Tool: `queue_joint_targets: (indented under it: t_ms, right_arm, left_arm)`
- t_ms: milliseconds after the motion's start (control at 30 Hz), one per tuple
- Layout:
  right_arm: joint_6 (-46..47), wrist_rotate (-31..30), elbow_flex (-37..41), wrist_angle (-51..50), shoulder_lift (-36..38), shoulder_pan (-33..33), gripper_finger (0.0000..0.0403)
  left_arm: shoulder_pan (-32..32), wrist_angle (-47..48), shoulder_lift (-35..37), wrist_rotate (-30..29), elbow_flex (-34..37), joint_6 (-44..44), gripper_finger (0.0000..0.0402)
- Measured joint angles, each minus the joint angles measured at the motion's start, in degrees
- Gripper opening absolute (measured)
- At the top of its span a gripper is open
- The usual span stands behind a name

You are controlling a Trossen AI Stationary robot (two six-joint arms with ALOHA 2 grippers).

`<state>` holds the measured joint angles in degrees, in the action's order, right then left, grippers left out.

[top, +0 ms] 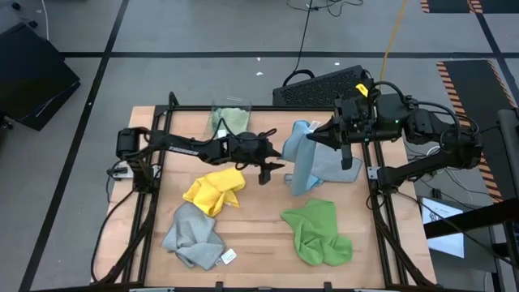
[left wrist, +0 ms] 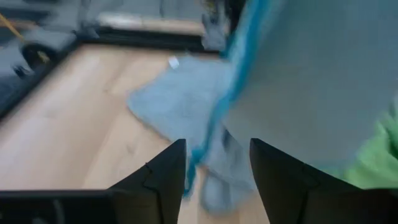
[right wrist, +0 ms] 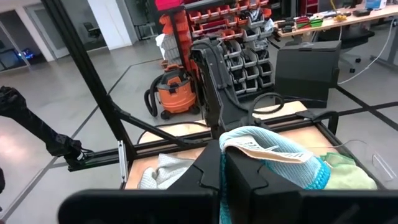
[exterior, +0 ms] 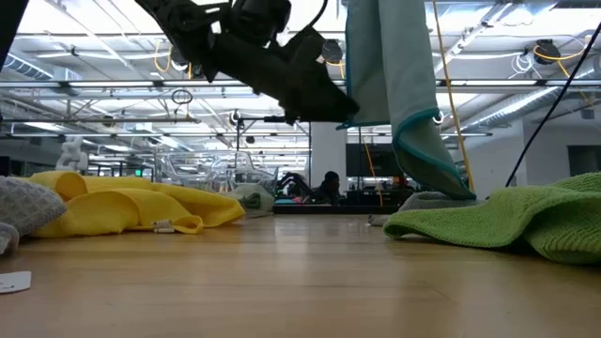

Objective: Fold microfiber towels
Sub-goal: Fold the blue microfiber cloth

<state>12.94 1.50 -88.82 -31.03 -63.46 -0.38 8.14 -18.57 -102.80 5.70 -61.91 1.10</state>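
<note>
Light blue towel (top: 304,158): hanging, pinched in closed right gripper (top: 318,136). Left gripper (top: 270,168): fingers parted, empty, beside towel's edge

soft napped cloth towels (top: 312,231) on a smooth matt wooden table (top: 259,231).

A light blue towel (exterior: 394,84) hangs just beside the left gripper (exterior: 324,99), yellow towel (exterior: 122,207) below.
</note>
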Motion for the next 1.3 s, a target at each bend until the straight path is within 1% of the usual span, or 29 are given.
queue_joint_targets:
  t_ms: [167, 233, 367, 567, 667, 733, 767, 833, 967, 1100, 1167, 1233, 1300]
  right_arm:
    - [-0.1, 0.0, 0.0, 0.0, 0.0, 0.0, 0.0]
    - [-0.1, 0.0, 0.0, 0.0, 0.0, 0.0, 0.0]
    - [-0.1, 0.0, 0.0, 0.0, 0.0, 0.0, 0.0]
    - [-0.1, 0.0, 0.0, 0.0, -0.1, 0.0, 0.0]
    - [-0.1, 0.0, 0.0, -0.1, -0.2, 0.0, 0.0]
    - [-0.1, 0.0, 0.0, -0.1, -0.2, 0.0, 0.0]
    - [-0.1, 0.0, 0.0, -0.1, -0.2, 0.0, 0.0]
    - [-0.1, 0.0, 0.0, -0.7, -0.2, 0.0, 0.0]
    - [2.1, 0.1, 0.0, -3.9, -0.2, 0.1, 0.0001]
    - [4.7, 0.2, 1.0, -8.0, -0.2, 1.2, 0.0015]
    - [5.0, 0.2, 3.2, -8.1, -0.1, 1.9, 0.0024]
    - [5.8, 0.3, 5.9, -6.9, -0.2, 2.5, 0.0032]
    - [6.3, 0.3, 9.2, -5.6, -0.2, 3.2, 0.0037]
  left_arm:
    - [0.2, -2.3, -1.1, -2.5, -0.2, 1.6, 0.0177]
    - [0.2, -1.9, -1.4, -2.6, 0.0, 1.9, 0.0176]
    - [0.2, -2.6, -1.3, -2.7, -0.1, 0.9, 0.016]
    - [0.2, -2.9, -1.8, -1.8, -0.1, 0.2, 0.0097]
    - [0.2, -2.3, -2.3, -1.0, 0.0, 0.5, 0.0056]
    - [0.1, -2.6, -2.1, -1.1, -0.1, 0.6, 0.0021]
    - [0.1, -2.6, -2.1, -1.1, -0.1, 1.1, 0.0012]
    - [0.2, -1.9, -1.9, -1.0, -0.1, 3.0, 0.001]
    - [-0.4, 2.3, 1.9, 0.6, -0.2, 5.2, 0.0007]
    - [-2.2, 11.7, 6.8, 1.9, -0.2, 5.3, 0.0007]
    - [-3.2, 18.1, 9.4, 1.9, 0.0, 4.9, 0.0005]
    - [-4.1, 21.0, 11.2, 1.8, -0.2, 5.2, 0.0004]
    - [-5.1, 27.1, 12.8, 1.8, -0.1, 5.4, 0.0005]
